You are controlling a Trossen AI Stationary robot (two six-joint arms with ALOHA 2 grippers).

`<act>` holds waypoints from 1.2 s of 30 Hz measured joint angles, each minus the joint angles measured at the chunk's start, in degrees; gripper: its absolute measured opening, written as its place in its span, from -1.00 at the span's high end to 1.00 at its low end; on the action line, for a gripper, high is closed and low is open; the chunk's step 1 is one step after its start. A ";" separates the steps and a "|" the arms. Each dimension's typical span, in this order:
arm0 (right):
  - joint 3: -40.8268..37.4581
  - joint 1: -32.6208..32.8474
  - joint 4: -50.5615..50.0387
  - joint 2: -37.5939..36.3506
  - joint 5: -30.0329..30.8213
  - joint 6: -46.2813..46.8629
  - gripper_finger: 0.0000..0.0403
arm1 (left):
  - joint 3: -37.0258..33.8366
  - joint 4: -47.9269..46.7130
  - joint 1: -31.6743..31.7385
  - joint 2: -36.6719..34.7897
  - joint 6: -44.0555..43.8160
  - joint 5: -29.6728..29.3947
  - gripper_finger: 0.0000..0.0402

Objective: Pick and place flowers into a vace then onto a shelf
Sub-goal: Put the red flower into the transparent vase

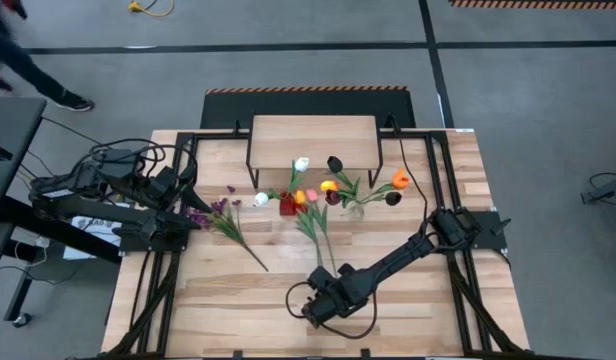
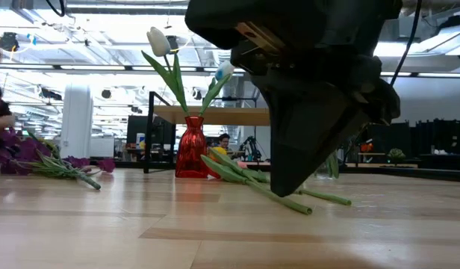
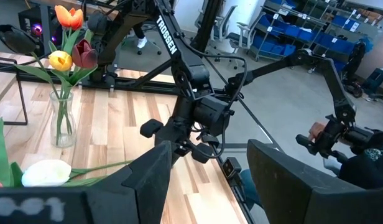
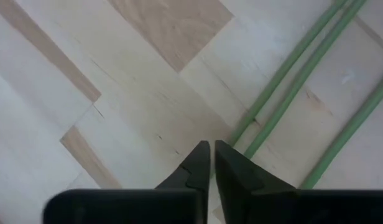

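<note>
Along the desk's left edge the left pincer (image 1: 188, 215) waited spread beside the purple blossoms (image 1: 220, 213). Near the front edge the right pincer (image 4: 211, 163) stood pressed together just beside loose tulip stems (image 4: 285, 71), holding none; I judged it might nudge them away.

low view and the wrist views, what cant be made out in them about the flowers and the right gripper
- Low view: the right arm's dark bulk fills the middle, hiding part of the clear vase and part of the shelf.
- Right wrist view: three green stems run off the picture's edge, so their blooms cannot be told; the right gripper is shut beside the stem ends, holding nothing.
- Left wrist view: the white tulip is partly cut off behind the left gripper.
</note>
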 joint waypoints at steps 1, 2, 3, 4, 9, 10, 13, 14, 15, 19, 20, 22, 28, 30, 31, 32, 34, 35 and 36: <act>0.00 -0.07 0.00 0.00 -0.23 -0.18 0.88 | 0.00 0.00 0.00 -0.01 0.00 0.00 0.00; 0.01 -0.16 0.00 0.00 -0.31 -0.25 0.83 | 0.00 0.00 0.01 0.00 -0.01 0.00 0.00; 0.01 -0.19 -0.06 0.00 -0.33 -0.25 0.78 | 0.00 0.00 0.00 -0.02 0.01 0.00 0.00; 0.00 -0.39 -0.13 0.00 -0.43 -0.36 0.74 | 0.00 0.00 0.00 0.00 0.00 0.00 0.00; 0.02 -0.79 -1.20 0.00 -0.72 -0.86 0.58 | 0.00 0.00 -0.01 -0.02 0.00 0.00 0.00; 0.02 -0.82 -1.48 0.00 -0.73 -0.87 0.56 | 0.00 0.00 0.00 0.00 0.00 0.00 0.00; 0.02 -1.18 -1.53 0.00 -0.73 -0.92 0.53 | 0.00 0.00 0.01 0.00 -0.01 0.00 0.00; 0.02 -1.20 -1.52 0.09 -0.73 -0.95 0.53 | 0.00 0.00 -0.01 -0.01 -0.01 0.00 0.00; 0.12 -1.36 -1.31 0.76 -0.75 -0.98 0.53 | 0.00 0.00 -0.01 0.00 -0.01 0.00 0.00; 0.37 -1.95 -0.96 3.21 -3.59 -1.88 0.53 | 0.00 -0.02 -0.01 0.00 -0.01 0.00 0.00; 0.63 -2.24 -0.90 4.20 -4.71 -1.97 0.53 | 0.00 -0.02 0.00 0.00 -0.01 0.00 0.00; 0.66 -2.33 -1.00 4.48 -6.14 -1.95 0.54 | 0.00 -0.04 0.00 0.00 -0.01 0.00 0.00; 0.72 -2.63 -1.93 4.80 -8.19 -0.20 0.71 | 0.00 -0.04 0.01 0.00 -1.36 0.00 0.00; 0.66 -2.36 -2.23 4.80 -7.54 0.58 0.88 | 0.00 -0.04 0.01 0.00 -1.67 0.00 0.00; 0.73 -2.24 -2.34 4.80 -7.41 0.67 0.93 | 0.00 -0.04 0.01 0.00 -1.88 0.00 0.00; 1.13 -2.05 -2.75 5.01 -7.39 0.77 0.95 | 0.00 -0.04 0.01 0.00 -1.95 0.00 0.00; 2.04 -1.68 -3.71 5.52 -6.97 1.17 0.95 | 0.00 -0.04 0.01 0.00 -2.00 0.00 0.00; 2.61 -1.43 -4.34 5.86 -6.37 1.25 0.96 | 0.01 -0.04 0.01 0.00 -2.01 0.00 0.00; 3.40 -1.02 -5.16 6.35 -5.33 1.27 0.98 | 0.00 -0.04 0.01 0.00 -2.02 0.00 0.00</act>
